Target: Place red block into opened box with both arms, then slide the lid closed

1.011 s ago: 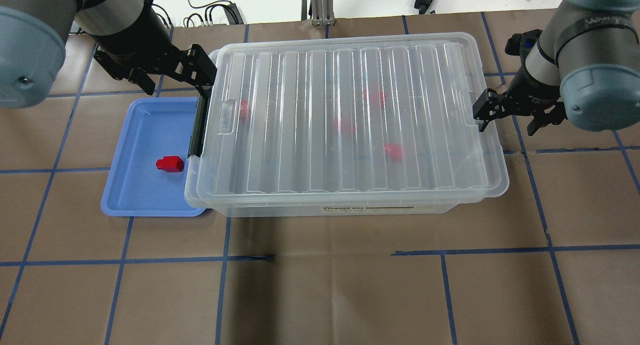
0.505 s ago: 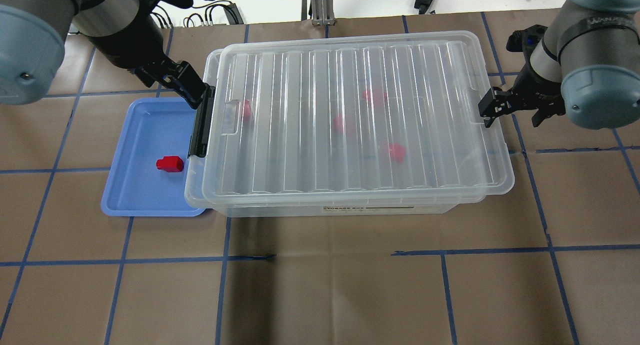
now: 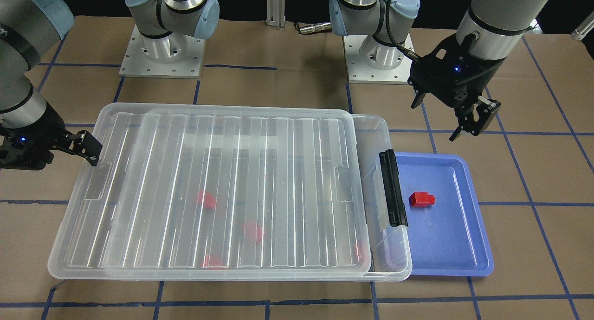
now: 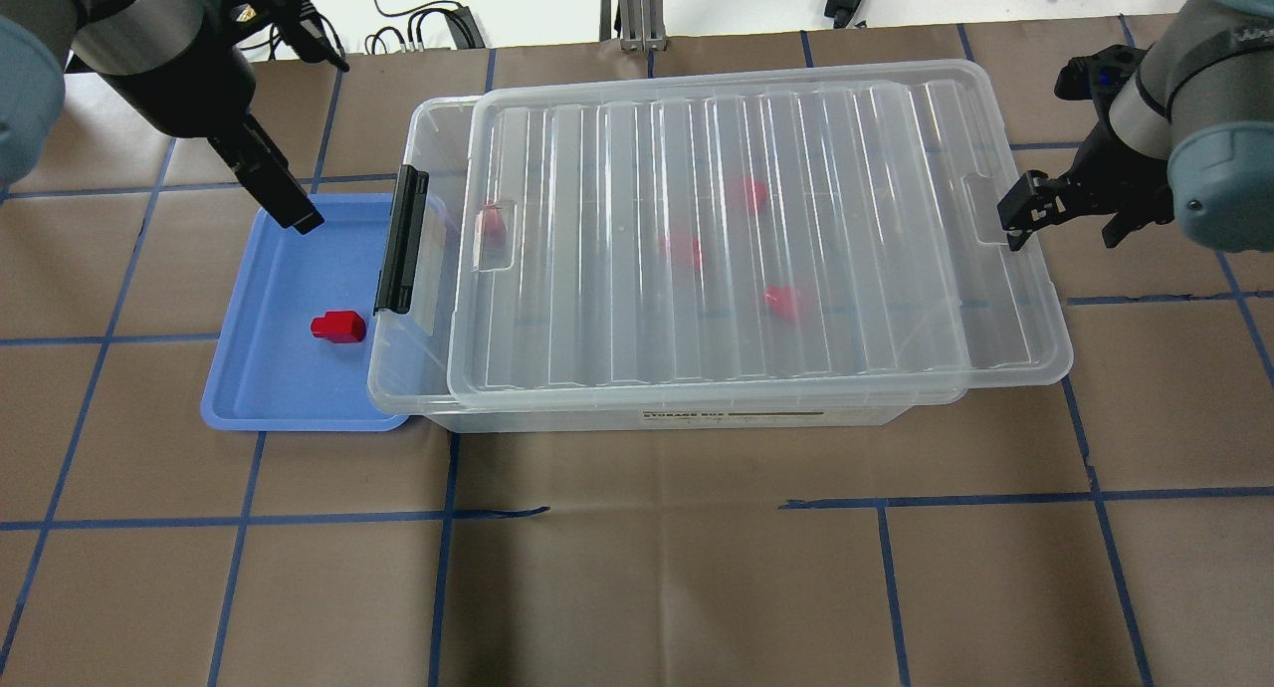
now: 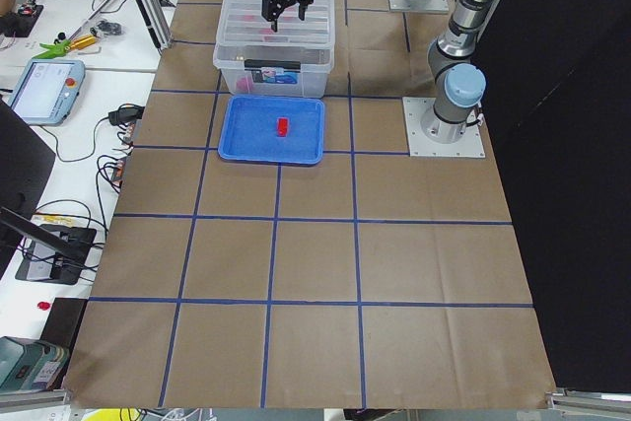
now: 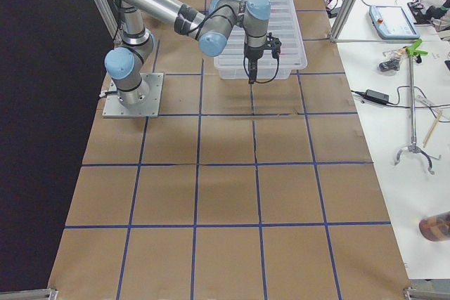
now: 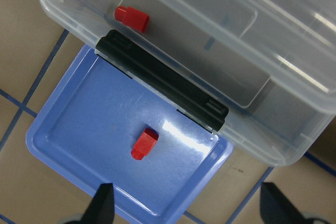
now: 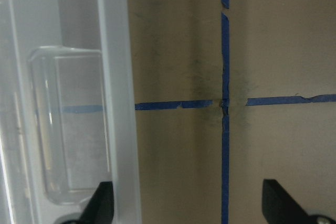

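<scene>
Lying in the tray (image 4: 269, 388), the block (image 4: 338, 326) is ungrasped. The lid (image 4: 617, 269) is offset toward 3 o'clock. The left gripper (image 7: 187, 208) and right gripper (image 8: 187, 208) are held agape.

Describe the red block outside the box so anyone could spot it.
Find the big clear box mid-table; a blue tray sits beside its black latch. The red block lies alone on that tray, unlike the others blurred under the lid.

Red block (image 4: 338, 326) on blue tray (image 4: 269, 368) beside clear box (image 4: 557, 418), ribbed lid (image 4: 617, 269) partly open
</scene>
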